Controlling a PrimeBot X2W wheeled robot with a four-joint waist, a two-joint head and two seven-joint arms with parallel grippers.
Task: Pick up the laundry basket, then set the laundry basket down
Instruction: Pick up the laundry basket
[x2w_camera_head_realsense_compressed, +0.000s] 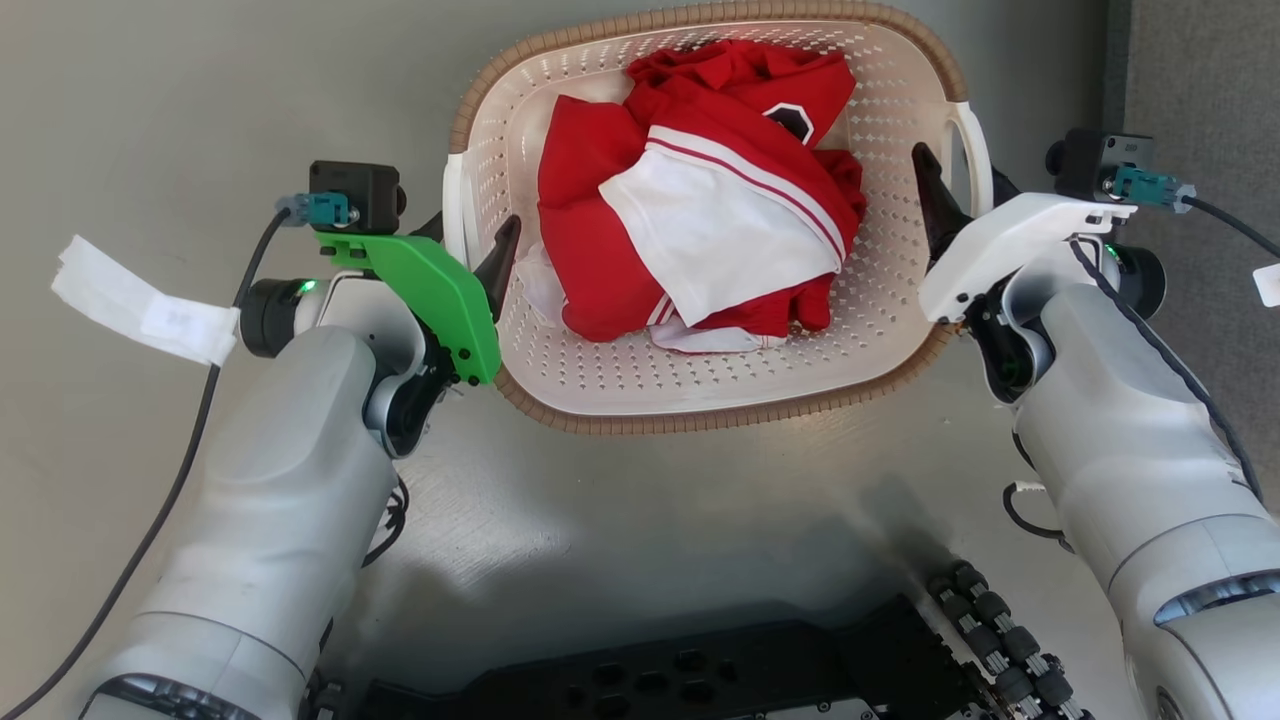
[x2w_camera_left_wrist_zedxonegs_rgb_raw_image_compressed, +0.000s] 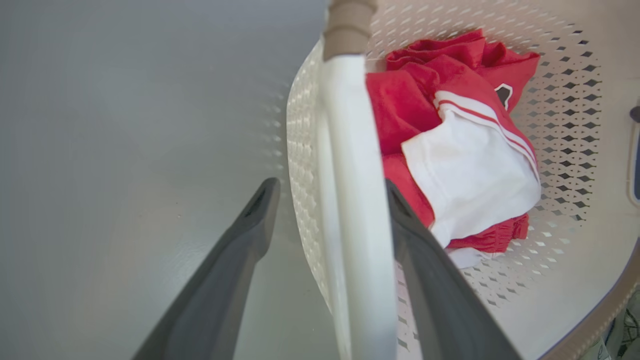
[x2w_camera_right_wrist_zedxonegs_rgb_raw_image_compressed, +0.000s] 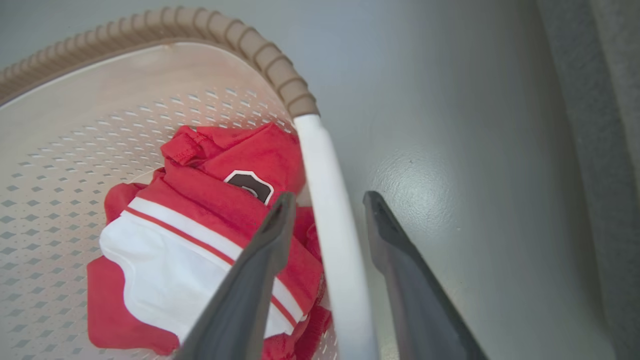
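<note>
Laundry basket (x2w_camera_head_realsense_compressed: 880, 330), cream, holding red-and-white clothes (x2w_camera_head_realsense_compressed: 700, 220), on grey table top (x2w_camera_head_realsense_compressed: 650, 520), long axis running arm to arm; left gripper (x2w_camera_left_wrist_zedxonegs_rgb_raw_image_compressed: 331, 186) astride left handle (x2w_camera_left_wrist_zedxonegs_rgb_raw_image_compressed: 350, 125), right gripper (x2w_camera_right_wrist_zedxonegs_rgb_raw_image_compressed: 330, 196) astride right handle (x2w_camera_right_wrist_zedxonegs_rgb_raw_image_compressed: 320, 160), fingers parted (neither yet clamped), equally near.

A crumpled red jersey (x2w_camera_head_realsense_compressed: 590, 200) lies heaped, with a white panel (x2w_camera_head_realsense_compressed: 720, 230) edged by thin red stripes and a black-and-white badge (x2w_camera_head_realsense_compressed: 792, 120) near its top. Smooth grey table top (x2w_camera_head_realsense_compressed: 150, 100) surrounds it, and a darker, rougher grey strip (x2w_camera_head_realsense_compressed: 1200, 70) lies at the right.
</note>
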